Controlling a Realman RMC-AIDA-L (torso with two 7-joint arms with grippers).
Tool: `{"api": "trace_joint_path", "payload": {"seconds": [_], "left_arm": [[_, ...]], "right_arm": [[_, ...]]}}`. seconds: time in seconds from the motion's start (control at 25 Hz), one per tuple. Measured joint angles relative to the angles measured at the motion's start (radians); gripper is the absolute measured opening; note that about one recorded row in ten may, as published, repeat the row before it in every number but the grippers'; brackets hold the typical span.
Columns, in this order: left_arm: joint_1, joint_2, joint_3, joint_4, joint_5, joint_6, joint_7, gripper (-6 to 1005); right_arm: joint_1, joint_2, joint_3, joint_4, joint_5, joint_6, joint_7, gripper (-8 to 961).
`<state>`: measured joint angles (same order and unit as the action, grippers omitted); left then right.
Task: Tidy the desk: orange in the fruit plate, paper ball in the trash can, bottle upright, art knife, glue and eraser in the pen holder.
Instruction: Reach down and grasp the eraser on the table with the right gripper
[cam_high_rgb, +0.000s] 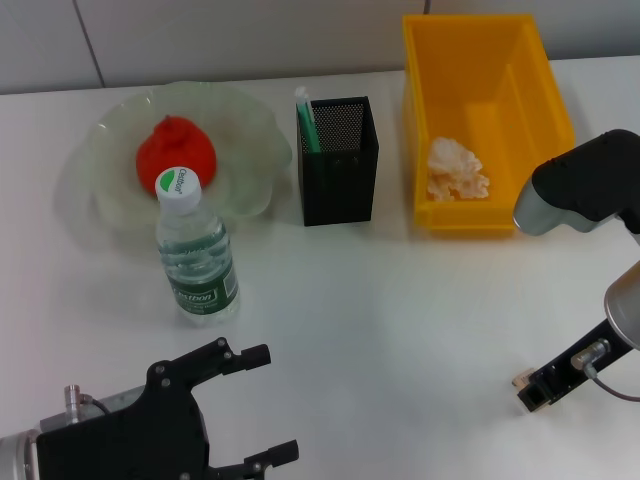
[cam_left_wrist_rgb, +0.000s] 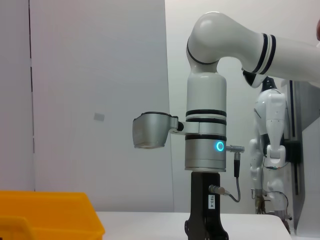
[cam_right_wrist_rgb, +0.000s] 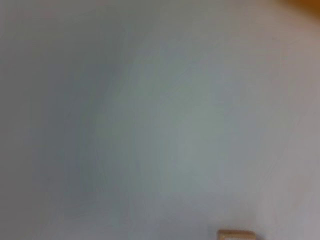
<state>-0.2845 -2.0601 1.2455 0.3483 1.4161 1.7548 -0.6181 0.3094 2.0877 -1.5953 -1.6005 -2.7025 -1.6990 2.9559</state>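
The right gripper (cam_high_rgb: 535, 392) sits low on the table (cam_high_rgb: 400, 330), a small tan eraser (cam_high_rgb: 522, 380) touching its tip; its opening cannot be told. Beyond it, the bin (cam_high_rgb: 545, 100) holds the paper ball (cam_high_rgb: 456, 170). The holder (cam_high_rgb: 338, 160) contains a green-tipped item (cam_high_rgb: 306, 118). The orange (cam_high_rgb: 176, 155) lies in the plate (cam_high_rgb: 120, 150), behind the upright bottle (cam_high_rgb: 194, 252). The left gripper (cam_high_rgb: 255, 405) rests spread wide, well short of the bottle.

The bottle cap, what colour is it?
The bottle cap is white with a green patch carrying lettering; the head view shows it best.
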Motion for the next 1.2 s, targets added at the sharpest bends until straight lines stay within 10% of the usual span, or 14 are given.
{"api": "trace_joint_path", "payload": {"seconds": [1.2], "left_arm": [[0.005, 0.0, 0.0, 0.0, 0.0, 0.003, 0.002, 813]], "right_arm": [[0.043, -0.005, 0.032, -0.116, -0.01, -0.077, 0.0, 179]]}}
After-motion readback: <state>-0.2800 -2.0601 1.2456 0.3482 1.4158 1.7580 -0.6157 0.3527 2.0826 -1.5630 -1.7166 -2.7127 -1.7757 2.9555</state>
